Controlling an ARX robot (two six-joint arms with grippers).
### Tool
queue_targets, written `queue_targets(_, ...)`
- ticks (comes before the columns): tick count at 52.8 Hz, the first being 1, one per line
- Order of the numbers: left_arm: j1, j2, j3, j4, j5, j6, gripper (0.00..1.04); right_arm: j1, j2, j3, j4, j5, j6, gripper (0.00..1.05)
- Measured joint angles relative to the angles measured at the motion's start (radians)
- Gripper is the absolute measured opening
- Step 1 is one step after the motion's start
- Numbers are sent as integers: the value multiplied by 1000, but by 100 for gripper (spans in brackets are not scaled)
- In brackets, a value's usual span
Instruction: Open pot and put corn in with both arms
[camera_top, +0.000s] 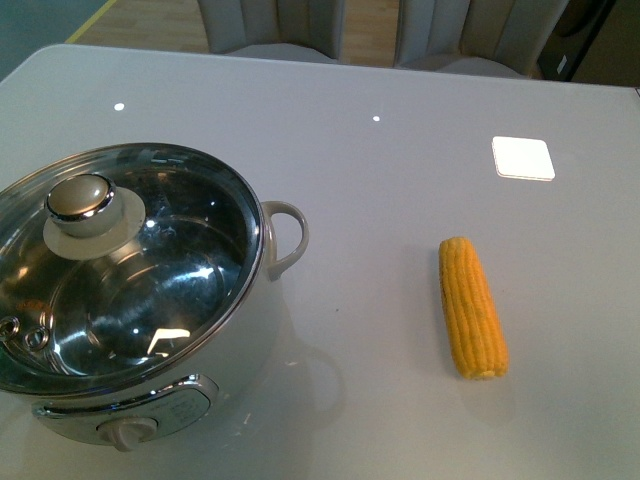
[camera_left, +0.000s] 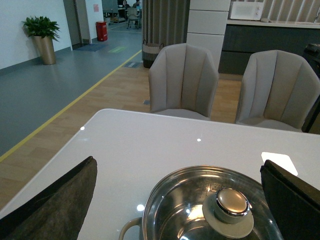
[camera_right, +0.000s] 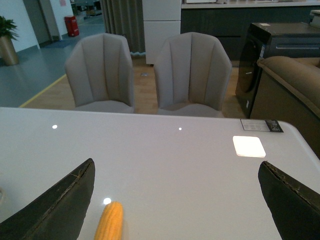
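Note:
The pot (camera_top: 230, 370) stands at the front left of the table, covered by a glass lid (camera_top: 160, 280) with a steel knob (camera_top: 82, 198). Its loop handle (camera_top: 288, 236) points right and its dial (camera_top: 132, 433) faces front. The corn (camera_top: 472, 306) lies on the table to the right, well apart from the pot. Neither arm shows in the front view. In the left wrist view my left gripper (camera_left: 180, 172) is open, above and in front of the lid knob (camera_left: 231, 204). In the right wrist view my right gripper (camera_right: 177, 167) is open, with the corn's tip (camera_right: 110, 222) near one finger (camera_right: 55, 205).
Two grey chairs (camera_left: 184, 80) stand behind the table's far edge. A bright square of reflected light (camera_top: 522, 157) lies on the tabletop at the back right. A sofa arm (camera_right: 295, 85) and a dark appliance (camera_right: 280, 45) stand beyond the table's right side.

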Motion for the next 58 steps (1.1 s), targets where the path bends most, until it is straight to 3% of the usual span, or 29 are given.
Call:
queue_targets(36,0,0,0,0,2,0,98,0,0,0,0,0,0,96)
queue_targets(40,94,54,25,-82,257,-14,98,0,0,0,0,-1,0,96)
queue_targets(46,201,122,28,-93,483,-18,98,0,0,0,0,-1,0,96)
queue_targets(58,275,261,68,13,600,-19,98,0,0,0,0,0,0,96)
